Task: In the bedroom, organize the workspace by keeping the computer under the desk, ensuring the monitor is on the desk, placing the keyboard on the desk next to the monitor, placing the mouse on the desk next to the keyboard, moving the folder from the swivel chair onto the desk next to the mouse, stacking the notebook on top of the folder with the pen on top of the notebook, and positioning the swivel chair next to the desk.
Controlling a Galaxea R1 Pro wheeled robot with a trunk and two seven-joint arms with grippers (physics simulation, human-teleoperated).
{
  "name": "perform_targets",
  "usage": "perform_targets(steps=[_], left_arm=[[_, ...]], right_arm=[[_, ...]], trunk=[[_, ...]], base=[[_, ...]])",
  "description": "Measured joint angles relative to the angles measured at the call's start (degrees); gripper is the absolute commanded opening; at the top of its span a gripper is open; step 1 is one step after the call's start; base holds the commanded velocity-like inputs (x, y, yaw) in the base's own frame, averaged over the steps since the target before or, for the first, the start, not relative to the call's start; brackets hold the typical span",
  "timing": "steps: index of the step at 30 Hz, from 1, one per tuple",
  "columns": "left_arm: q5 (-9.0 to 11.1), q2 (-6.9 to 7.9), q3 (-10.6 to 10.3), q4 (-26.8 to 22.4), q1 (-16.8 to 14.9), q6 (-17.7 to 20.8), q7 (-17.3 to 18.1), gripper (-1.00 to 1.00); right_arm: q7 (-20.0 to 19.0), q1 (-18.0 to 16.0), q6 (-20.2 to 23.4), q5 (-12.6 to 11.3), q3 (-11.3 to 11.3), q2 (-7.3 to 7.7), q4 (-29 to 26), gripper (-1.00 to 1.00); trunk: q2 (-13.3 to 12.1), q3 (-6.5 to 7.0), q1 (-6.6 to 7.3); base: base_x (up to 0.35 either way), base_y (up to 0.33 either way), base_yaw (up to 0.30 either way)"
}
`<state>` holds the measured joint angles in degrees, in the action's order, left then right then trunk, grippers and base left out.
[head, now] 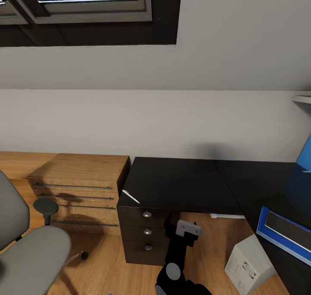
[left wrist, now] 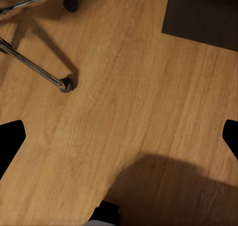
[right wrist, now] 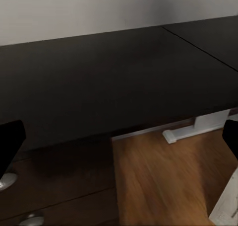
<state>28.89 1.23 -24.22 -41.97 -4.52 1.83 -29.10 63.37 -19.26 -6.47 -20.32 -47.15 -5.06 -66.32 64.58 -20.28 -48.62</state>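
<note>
currently the black tabletop [head: 181,184] carries a pen [head: 130,196] at its corner. the swivel chair [head: 30,251] stands apart. both pincers' fingers are spread, holding nothing.

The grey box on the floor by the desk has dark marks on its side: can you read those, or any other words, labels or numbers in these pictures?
Computer, side panel: dark printed marks, too small and blurred to read.
Desk, wooden dresser, swivel chair: no text visible.
No readable writing anywhere.

Black desk [head: 181,184], grey swivel chair [head: 30,251] beside
</note>
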Motion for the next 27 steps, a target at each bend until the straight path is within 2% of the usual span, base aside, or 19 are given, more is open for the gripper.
perform_targets(steps=[10,22,27], left_arm=[[0.0,0.0,0.1,0.1,0.0,0.0,0.0,1.0],[0.0,0.0,0.1,0.1,0.0,0.0,0.0,1.0],[0.0,0.0,0.1,0.1,0.0,0.0,0.0,1.0]], right_arm=[[0.0,0.0,-0.3,0.1,-0.4,-0.14,0.0,1.0],[-0.1,0.0,-0.3,0.2,-0.4,-0.14,0.3,1.0],[-0.4,0.0,-0.3,1.4,-0.4,-0.14,0.4,1.0]], trunk=[[0.0,-0.02,0.0],[0.0,-0.02,0.0],[0.0,-0.02,0.0]], base=[[0.0,0.0,0.046],[0.0,0.0,0.261],[0.0,0.0,0.277]])
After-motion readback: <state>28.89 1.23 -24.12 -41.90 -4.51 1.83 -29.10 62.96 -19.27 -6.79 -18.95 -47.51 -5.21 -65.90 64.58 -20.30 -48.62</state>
